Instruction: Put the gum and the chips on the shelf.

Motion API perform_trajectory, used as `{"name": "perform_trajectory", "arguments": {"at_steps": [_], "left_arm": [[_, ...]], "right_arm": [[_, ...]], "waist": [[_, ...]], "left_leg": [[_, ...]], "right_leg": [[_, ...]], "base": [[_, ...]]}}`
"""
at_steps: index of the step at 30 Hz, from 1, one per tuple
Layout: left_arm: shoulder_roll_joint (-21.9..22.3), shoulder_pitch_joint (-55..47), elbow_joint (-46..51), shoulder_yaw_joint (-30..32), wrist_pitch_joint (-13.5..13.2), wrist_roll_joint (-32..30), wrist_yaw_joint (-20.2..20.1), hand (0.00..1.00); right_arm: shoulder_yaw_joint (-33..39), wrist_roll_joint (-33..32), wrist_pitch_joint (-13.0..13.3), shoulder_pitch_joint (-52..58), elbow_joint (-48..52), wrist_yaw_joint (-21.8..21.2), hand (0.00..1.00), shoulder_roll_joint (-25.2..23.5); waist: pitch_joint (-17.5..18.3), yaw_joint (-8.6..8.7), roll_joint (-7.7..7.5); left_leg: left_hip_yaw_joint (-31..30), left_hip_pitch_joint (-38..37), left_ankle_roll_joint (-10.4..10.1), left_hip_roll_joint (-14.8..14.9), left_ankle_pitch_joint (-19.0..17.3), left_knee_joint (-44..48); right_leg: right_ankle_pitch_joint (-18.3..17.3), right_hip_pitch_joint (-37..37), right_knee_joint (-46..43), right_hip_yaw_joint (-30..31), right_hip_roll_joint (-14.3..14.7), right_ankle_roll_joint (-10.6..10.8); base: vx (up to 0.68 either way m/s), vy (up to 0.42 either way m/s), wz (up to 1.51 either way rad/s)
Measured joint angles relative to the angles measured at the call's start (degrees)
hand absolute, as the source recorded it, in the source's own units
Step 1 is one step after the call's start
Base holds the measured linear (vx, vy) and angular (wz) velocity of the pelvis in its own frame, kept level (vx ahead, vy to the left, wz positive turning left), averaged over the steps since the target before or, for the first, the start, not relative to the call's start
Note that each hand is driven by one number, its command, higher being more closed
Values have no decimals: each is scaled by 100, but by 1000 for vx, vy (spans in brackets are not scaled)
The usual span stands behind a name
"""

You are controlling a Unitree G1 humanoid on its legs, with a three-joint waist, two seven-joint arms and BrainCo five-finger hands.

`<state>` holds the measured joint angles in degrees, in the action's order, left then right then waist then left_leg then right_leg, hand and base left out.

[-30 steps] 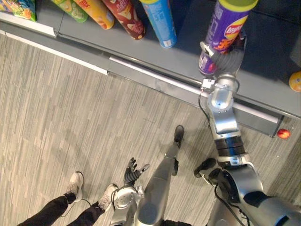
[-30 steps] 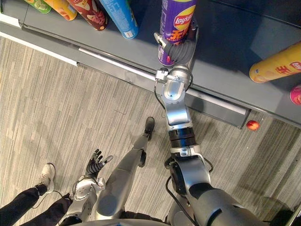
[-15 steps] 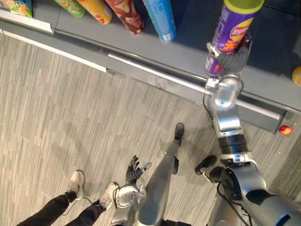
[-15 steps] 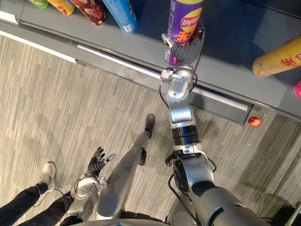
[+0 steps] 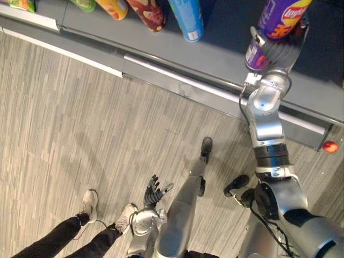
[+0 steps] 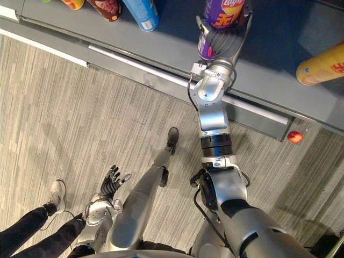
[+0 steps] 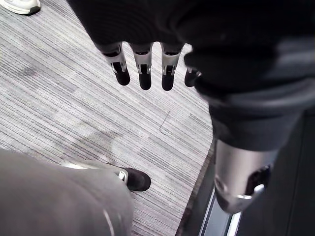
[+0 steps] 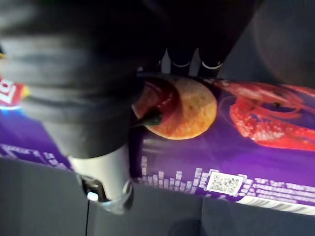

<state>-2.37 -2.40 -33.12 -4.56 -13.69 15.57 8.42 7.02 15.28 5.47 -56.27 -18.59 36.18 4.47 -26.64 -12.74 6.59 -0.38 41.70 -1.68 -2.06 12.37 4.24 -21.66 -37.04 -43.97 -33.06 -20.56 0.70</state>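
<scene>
Grey striped carpet (image 5: 80, 118) covers the floor, and a dark grey shelf (image 5: 220, 54) runs along its far edge. The chips (image 5: 280, 15) are seen as a tall purple can with a red and yellow logo on its side. Up close the can shows a printed round golden chip, red peppers and a small square code. The can is held upright above the shelf surface by the right hand (image 5: 275, 52), whose fingers (image 8: 212, 60) are curled round the lower part of the can. Whether the can's base touches the shelf cannot be told. Further left on the shelf a blue can (image 5: 188, 19) and a dark red can (image 5: 149, 9) are stood side by side, well apart from the purple one. A yellow can (image 6: 322, 64) is seen further right on the shelf. A small red ball (image 5: 330, 146) lies on the carpet just beyond the shelf's right end. The left hand (image 5: 154, 192) is hung low over the carpet with its fingers (image 7: 143, 73) spread and nothing held. A person's dark trouser legs (image 5: 54, 242) and white shoes (image 5: 88, 201) are seen beside it.
</scene>
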Motion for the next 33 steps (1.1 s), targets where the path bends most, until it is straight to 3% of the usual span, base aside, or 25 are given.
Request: {"name": "perform_trajectory", "arguments": {"at_steps": [14, 30, 31, 33], "left_arm": [[-1, -1, 139, -73, 2, 8, -49, 0], [-19, -21, 148, -68, 3, 179, -208, 0], [-19, -21, 148, -68, 3, 179, -213, 0], [-21, -21, 148, -68, 3, 180, -216, 0]], "right_arm": [[160, 414, -21, -46, -6, 455, 100, -26], [102, 514, -13, -44, 205, 467, 100, -75], [102, 514, -12, -43, 204, 466, 0, -75], [101, 514, -12, -43, 204, 462, 0, -82]], "waist": [[6, -63, 10], [13, -168, 23], [13, -169, 23], [13, -170, 23]], "left_leg": [[-16, 160, -14, -39, 0, 100], [72, 392, -13, 4, 13, 201], [69, 392, -13, 5, 13, 202], [70, 392, -13, 8, 13, 203]], "right_leg": [[-92, -153, -111, 22, -63, -18], [-131, -370, -111, 66, -43, -35], [-131, -370, -112, 66, -43, -35], [-131, -371, -114, 66, -41, -36]], "base": [[-14, -62, 2], [-17, -46, -2], [2, -54, 1], [-1, -45, 0]]}}
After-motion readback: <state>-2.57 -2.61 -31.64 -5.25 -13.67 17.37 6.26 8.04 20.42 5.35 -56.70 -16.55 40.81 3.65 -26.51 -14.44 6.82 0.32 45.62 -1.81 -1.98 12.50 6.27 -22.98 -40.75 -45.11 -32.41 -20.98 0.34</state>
